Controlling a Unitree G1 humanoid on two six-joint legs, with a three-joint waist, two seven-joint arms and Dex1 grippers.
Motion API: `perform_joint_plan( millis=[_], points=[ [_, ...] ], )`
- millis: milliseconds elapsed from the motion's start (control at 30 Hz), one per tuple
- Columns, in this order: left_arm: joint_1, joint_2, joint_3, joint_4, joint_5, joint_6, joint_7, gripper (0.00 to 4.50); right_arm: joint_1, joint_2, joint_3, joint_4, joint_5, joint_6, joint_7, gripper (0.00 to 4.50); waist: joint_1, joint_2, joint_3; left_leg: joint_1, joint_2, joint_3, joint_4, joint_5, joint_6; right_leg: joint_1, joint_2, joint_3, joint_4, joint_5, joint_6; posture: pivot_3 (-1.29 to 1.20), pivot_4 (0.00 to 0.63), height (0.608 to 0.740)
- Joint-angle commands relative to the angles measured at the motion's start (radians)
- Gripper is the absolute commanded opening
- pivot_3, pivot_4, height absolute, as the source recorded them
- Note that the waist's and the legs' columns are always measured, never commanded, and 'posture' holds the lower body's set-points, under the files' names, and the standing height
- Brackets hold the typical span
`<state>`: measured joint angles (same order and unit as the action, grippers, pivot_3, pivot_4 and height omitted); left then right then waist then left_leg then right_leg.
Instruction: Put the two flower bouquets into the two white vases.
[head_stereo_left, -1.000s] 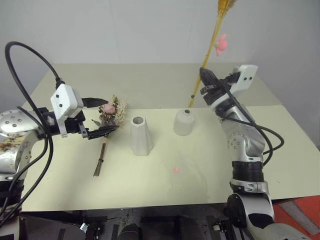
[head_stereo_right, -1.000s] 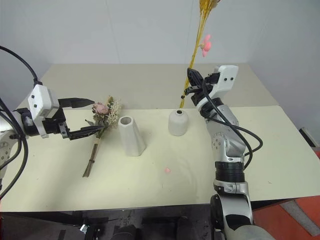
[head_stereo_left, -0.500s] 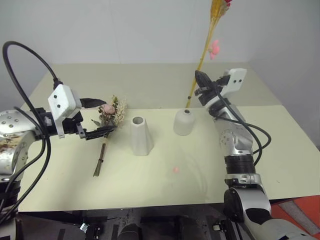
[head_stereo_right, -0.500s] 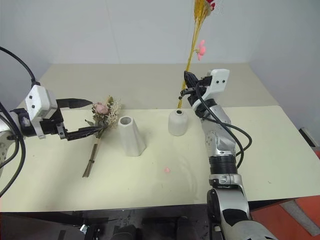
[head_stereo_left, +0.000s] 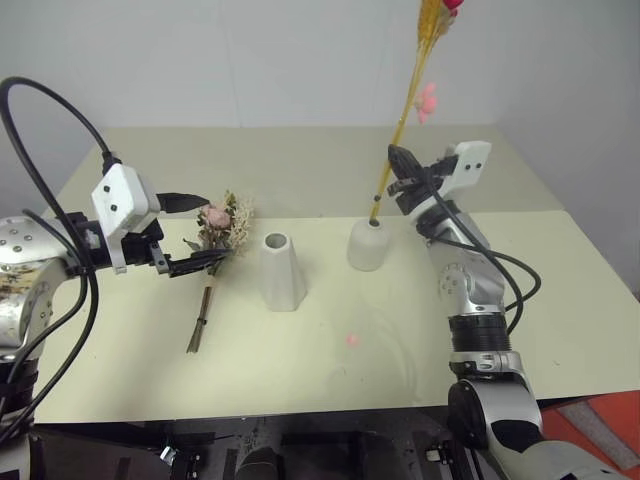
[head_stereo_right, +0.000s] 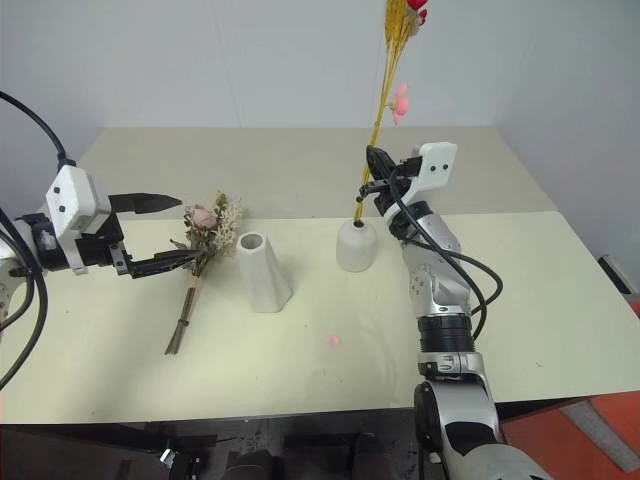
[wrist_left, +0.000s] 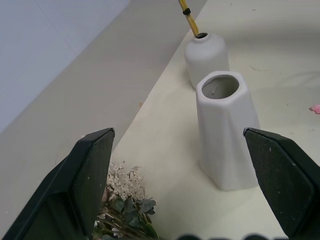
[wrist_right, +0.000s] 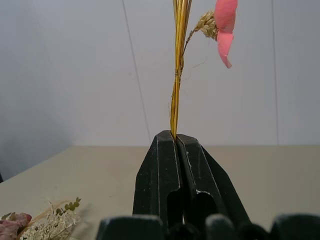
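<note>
**Yellow stalk at the round vase's mouth, dried bunch below open fingers**

While the left gripper (head_stereo_left: 190, 233) hangs at the left of the table (head_stereo_left: 560, 290) with its two black fingers spread wide and holding nothing, the bushy dried bunch (head_stereo_left: 220, 228) lies on the tabletop with its flower head below them. Both fingers are well above the bunch, and neither touches it. Its brown stems trail toward the near edge.

Right of the bunch stands the taller faceted vase (head_stereo_left: 282, 270), upright and empty. Farther right and slightly farther back is the shorter rounded vase (head_stereo_left: 367, 245). The thin yellow stalk (head_stereo_left: 405, 105) rises steeply from its small hole, the lower tip at the mouth, pink blossoms high up.

At the right, the right gripper (head_stereo_left: 398, 170) is closed on the stalk just above the vase, fingers pinching it.
</note>
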<state>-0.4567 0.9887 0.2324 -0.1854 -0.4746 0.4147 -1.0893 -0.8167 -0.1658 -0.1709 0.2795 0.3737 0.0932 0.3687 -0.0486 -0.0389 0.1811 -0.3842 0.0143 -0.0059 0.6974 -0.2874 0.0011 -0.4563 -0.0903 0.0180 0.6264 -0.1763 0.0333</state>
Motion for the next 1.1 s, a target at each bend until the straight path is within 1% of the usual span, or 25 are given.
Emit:
perform_joint_plan(
  millis=[33, 333, 867, 1100],
  points=[
    [-0.026, 0.005, 0.004, -0.011, -0.003, -0.015, 0.000, 4.50, 0.005, -0.008, -0.002, -0.071, 0.000, -0.011, -0.001, 0.03, 0.000, 0.000, 0.000, 0.000, 0.000, 0.000, 0.000, 0.000, 0.000, 0.000, 0.000, 0.000, 0.000, 0.000, 0.000, 0.00, 0.150, 0.740],
    [-0.036, 0.002, -0.004, -0.005, -0.001, -0.019, 0.002, 4.50, 0.034, -0.008, 0.006, -0.080, -0.010, -0.008, -0.008, 0.03, 0.000, 0.000, 0.000, 0.000, 0.000, 0.000, 0.000, 0.000, 0.000, 0.000, 0.000, 0.000, 0.000, 0.000, 0.000, 0.00, 0.150, 0.740],
    [-0.030, -0.001, 0.000, -0.015, -0.002, -0.019, 0.007, 4.50, -0.004, -0.029, -0.009, -0.011, -0.025, -0.039, 0.004, 0.03, 0.000, 0.000, 0.000, 0.000, 0.000, 0.000, 0.000, 0.000, 0.000, 0.000, 0.000, 0.000, 0.000, 0.000, 0.000, 0.00, 0.150, 0.740],
    [-0.032, -0.006, -0.004, -0.013, 0.002, -0.023, 0.008, 4.50, 0.008, -0.014, 0.006, -0.012, -0.033, -0.038, 0.007, 0.03, 0.000, 0.000, 0.000, 0.000, 0.000, 0.000, 0.000, 0.000, 0.000, 0.000, 0.000, 0.000, 0.000, 0.000, 0.000, 0.00, 0.150, 0.740]
  ],
)
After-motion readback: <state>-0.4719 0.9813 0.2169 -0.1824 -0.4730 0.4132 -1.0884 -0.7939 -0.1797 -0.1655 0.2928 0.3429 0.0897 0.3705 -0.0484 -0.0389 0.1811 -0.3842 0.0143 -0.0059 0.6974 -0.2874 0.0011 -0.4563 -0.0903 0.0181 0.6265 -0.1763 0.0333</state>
